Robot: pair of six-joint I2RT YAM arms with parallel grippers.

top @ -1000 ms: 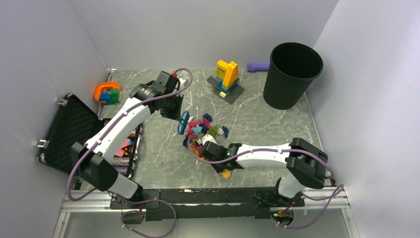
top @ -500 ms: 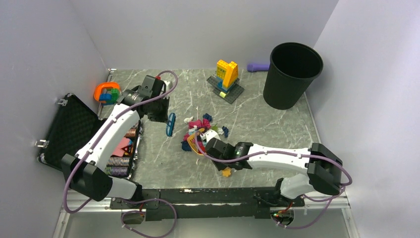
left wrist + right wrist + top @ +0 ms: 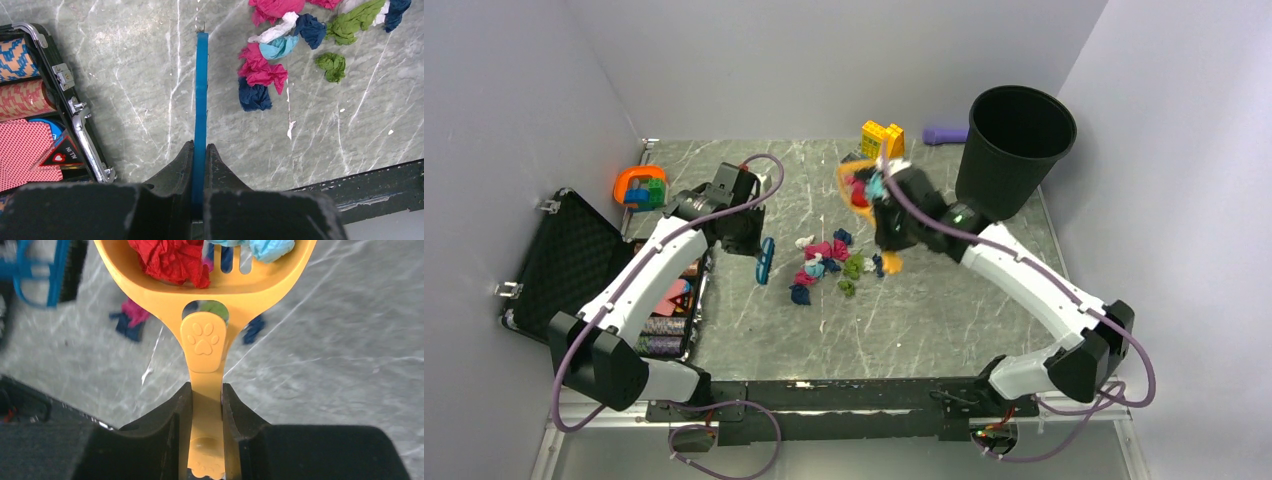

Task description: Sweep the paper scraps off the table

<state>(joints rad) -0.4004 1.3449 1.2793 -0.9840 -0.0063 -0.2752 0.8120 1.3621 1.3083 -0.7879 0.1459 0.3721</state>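
Marbled surface (image 3: 924,330) carries most paper scraps (image 3: 829,262) centrally. Closed firmly: right pincer (image 3: 206,390) on loaded scoop (image 3: 204,345), left pincer (image 3: 200,150) on brush (image 3: 201,90). Recommend holding scoop level until over bin (image 3: 1014,150).

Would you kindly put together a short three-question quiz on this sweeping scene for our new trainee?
1. True or false: the right gripper holds an orange scoop loaded with paper scraps.
2. The left gripper is: A) shut on the blue brush; B) open above it; C) out of view.
3. Which container stands at the far right corner of the table?

Key: 1 true; 2 A; 3 the black bin.
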